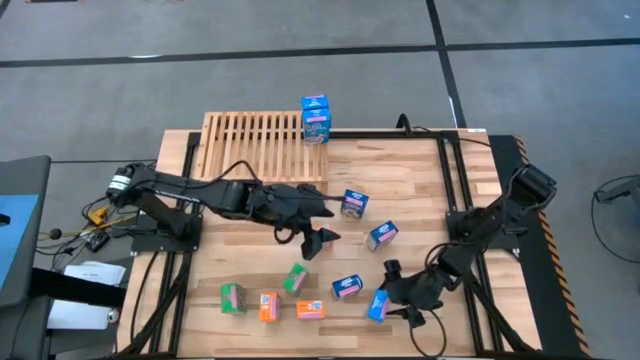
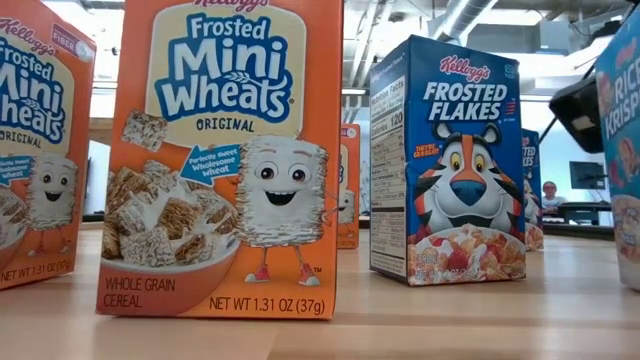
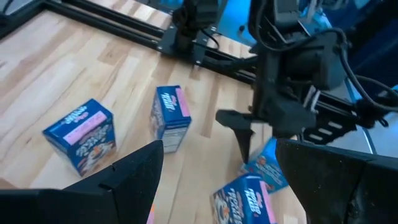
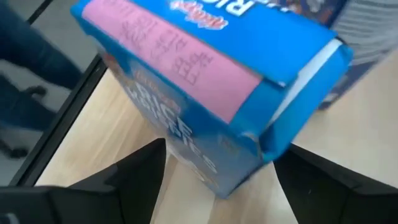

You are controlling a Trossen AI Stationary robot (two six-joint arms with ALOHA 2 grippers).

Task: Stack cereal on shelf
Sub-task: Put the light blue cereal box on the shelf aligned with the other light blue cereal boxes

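Observation:
The shelf (image 1: 255, 145), a light-wood slatted rack, sits at the table's far edge. Two blue cereal boxes stand on its right end. Blue (image 1: 353, 204), green (image 1: 295, 278) and orange (image 1: 268, 306) boxes are scattered over the plank table. My right gripper (image 1: 398, 295) is near the table's near edge and open. In the right wrist view its fingers stand either side of a blue box (image 4: 205, 93), with gaps showing. My left gripper (image 1: 328, 226) hovers open over the table's middle, holding nothing. The left wrist view shows blue boxes (image 3: 171, 117) beyond it.
Black frame rails (image 1: 450, 180) and cables run along the table's left and right sides. In the low view, orange Mini Wheats (image 2: 225, 160) and blue Frosted Flakes (image 2: 450, 160) boxes stand upright close to the near edge. Bare planks lie between the shelf and the scattered boxes.

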